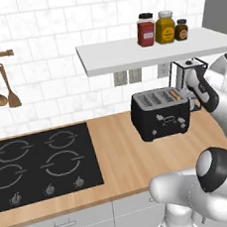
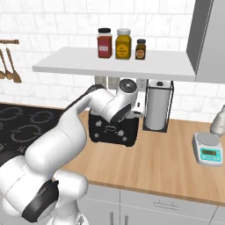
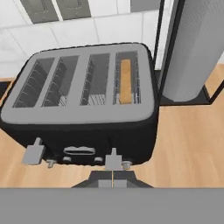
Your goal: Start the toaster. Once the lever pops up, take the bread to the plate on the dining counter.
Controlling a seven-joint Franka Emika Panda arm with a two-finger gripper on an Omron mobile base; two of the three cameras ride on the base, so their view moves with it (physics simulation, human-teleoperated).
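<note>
The black toaster (image 3: pixel 83 131) with its silver slotted top stands on the wooden counter against the tiled wall, also seen as the toaster (image 1: pixel 160 114) and the toaster (image 2: pixel 115 132). The bread (image 3: pixel 125 81) sits low in its rightmost slot, only the golden edge showing; the same bread (image 1: pixel 174 94) shows from the left base. My gripper (image 3: pixel 113 180) is shut with nothing in it, just in front of the toaster's right-hand lever (image 3: pixel 113 160); whether they touch I cannot tell. A second lever (image 3: pixel 34 153) sticks out at the left. The plate and the dining counter are out of view.
A paper towel roll in a black wire holder (image 3: pixel 192 52) stands close to the toaster's right side. A white shelf (image 2: pixel 114 66) with three jars hangs right above. A black cooktop (image 1: pixel 41 163) lies to the left; a small scale (image 2: pixel 208 149) and a kettle (image 2: pixel 218 121) are to the right.
</note>
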